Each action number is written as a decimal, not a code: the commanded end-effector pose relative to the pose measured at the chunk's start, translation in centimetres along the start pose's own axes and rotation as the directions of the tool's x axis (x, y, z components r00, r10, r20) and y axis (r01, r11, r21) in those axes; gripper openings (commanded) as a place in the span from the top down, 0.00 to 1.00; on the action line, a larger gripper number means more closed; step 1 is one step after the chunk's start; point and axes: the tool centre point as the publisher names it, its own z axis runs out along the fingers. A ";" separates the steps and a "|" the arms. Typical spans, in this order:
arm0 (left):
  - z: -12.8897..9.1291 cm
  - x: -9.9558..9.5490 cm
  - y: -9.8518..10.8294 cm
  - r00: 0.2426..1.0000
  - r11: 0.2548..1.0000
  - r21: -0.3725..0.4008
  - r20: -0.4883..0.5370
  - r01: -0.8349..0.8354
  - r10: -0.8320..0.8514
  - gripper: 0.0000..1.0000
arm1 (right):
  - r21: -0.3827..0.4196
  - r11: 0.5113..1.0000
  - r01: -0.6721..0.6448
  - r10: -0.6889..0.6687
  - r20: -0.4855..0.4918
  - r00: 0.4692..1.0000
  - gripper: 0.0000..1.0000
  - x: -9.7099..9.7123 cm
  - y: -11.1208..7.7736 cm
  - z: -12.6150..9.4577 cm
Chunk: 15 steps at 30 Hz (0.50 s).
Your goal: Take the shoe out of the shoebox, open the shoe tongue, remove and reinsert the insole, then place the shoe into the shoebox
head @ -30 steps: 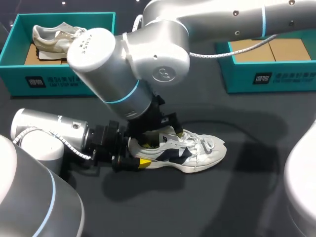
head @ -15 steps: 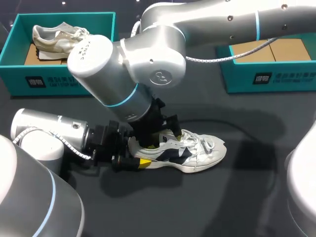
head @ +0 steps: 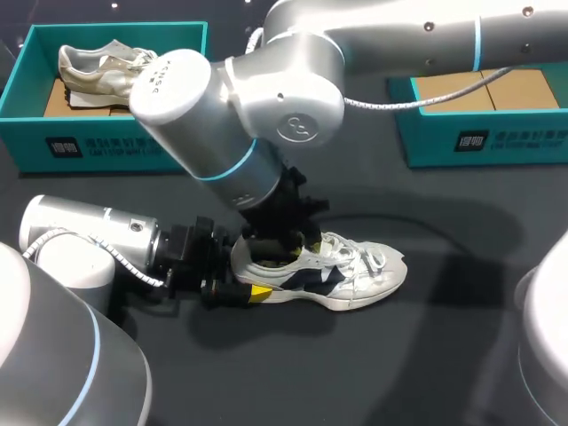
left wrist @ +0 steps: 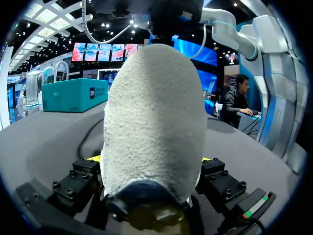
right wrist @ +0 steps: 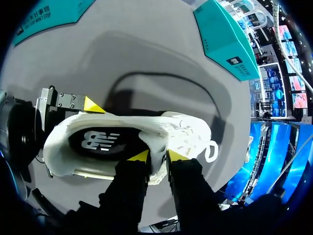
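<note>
Two hands hold the white sneaker (head: 355, 266) on the tabletop (head: 426, 355): the left hand (head: 241, 280) stays clamped on the heel, while the right hand (right wrist: 157, 155) has shifted sideways over the opening and now pinches the upper's edge, so insole (right wrist: 98, 142) removal appears next.

Dark grey bench (head: 426, 355) is carrying everything. Open-topped teal box (head: 115, 133) is sitting at its far left corner, with a black label (head: 64, 146) showing on the front wall. Worn beige sneaker (head: 99, 67) is lying inside that box, along the back wall, its right end hidden. Brown cardboard liner (head: 57, 99) is showing under the sneaker. Thin dark arc (right wrist: 161, 75) is curving across the bench, well apart from that box. Cable or shadow, can't tell.
</note>
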 end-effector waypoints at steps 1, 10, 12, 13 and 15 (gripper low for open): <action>0.0 0.2 0.3 1.000 1.000 -0.001 0.001 0.001 -0.001 1.00 | 0.005 0.984 -0.179 0.179 -0.013 0.984 1.00 -1.0 -0.2 -0.2; 0.0 0.2 0.3 1.000 1.000 -0.001 0.001 0.001 -0.001 1.00 | 0.072 0.988 -0.140 0.144 -0.050 0.988 1.00 -1.2 -0.1 -0.3; 0.0 0.2 0.3 1.000 1.000 -0.001 0.001 0.001 -0.001 1.00 | 0.072 0.988 -0.140 0.144 -0.050 0.988 1.00 -1.2 -0.1 -0.3; 0.0 0.2 0.3 1.000 1.000 -0.001 0.001 0.001 -0.001 1.00 | 0.072 0.988 -0.140 0.144 -0.050 0.988 1.00 -1.2 -0.1 -0.3; 0.0 0.2 0.3 1.000 1.000 -0.001 0.001 0.001 -0.001 1.00 | 0.072 0.988 -0.140 0.144 -0.050 0.988 1.00 -1.2 -0.1 -0.3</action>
